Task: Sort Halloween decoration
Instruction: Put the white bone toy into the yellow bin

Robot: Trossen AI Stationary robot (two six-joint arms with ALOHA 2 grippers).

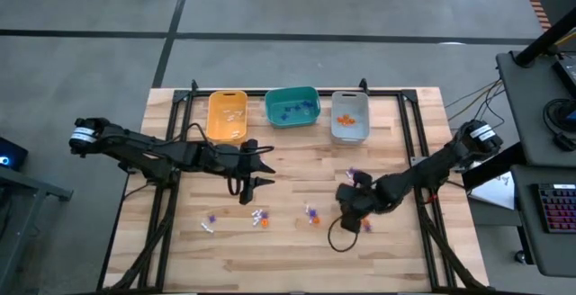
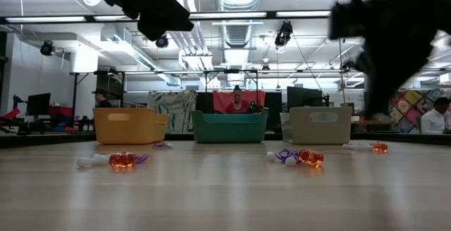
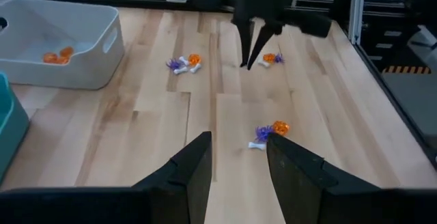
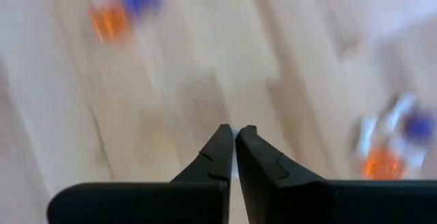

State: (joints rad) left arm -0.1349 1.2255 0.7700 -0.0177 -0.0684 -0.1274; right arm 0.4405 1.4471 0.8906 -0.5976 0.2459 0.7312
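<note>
The table [image 1: 297, 250] under me was pale planks with straight seams, framed by dark rails. Along its far edge stood three smooth plastic bins with rounded corners: yellow [image 1: 227, 115] at left, teal [image 1: 292, 107] in the middle, grey [image 1: 350, 116] at right. Orange bits lay in the grey one, blue bits in the teal, pale bits in the yellow.

My left arm lay across the left half, its gripper [image 1: 256, 183] over bare wood left of centre; my left fingers [image 3: 194, 173] stood partly apart with nothing between them. My right gripper [image 1: 344, 198] hung over the near right part of the table, its tapered tips pressed together. Whether a trinket was pinched there I could not tell; the right wrist view was smeared.

The trinkets [image 1: 261, 218] lay scattered along the near half in small clumps, glossy orange, purple frills and white stubs, with one clump [image 1: 310, 214] just left of my right gripper. A dark cable loop [image 1: 340, 239] lay near it. Bare wood stayed open between the clumps and the bins.
</note>
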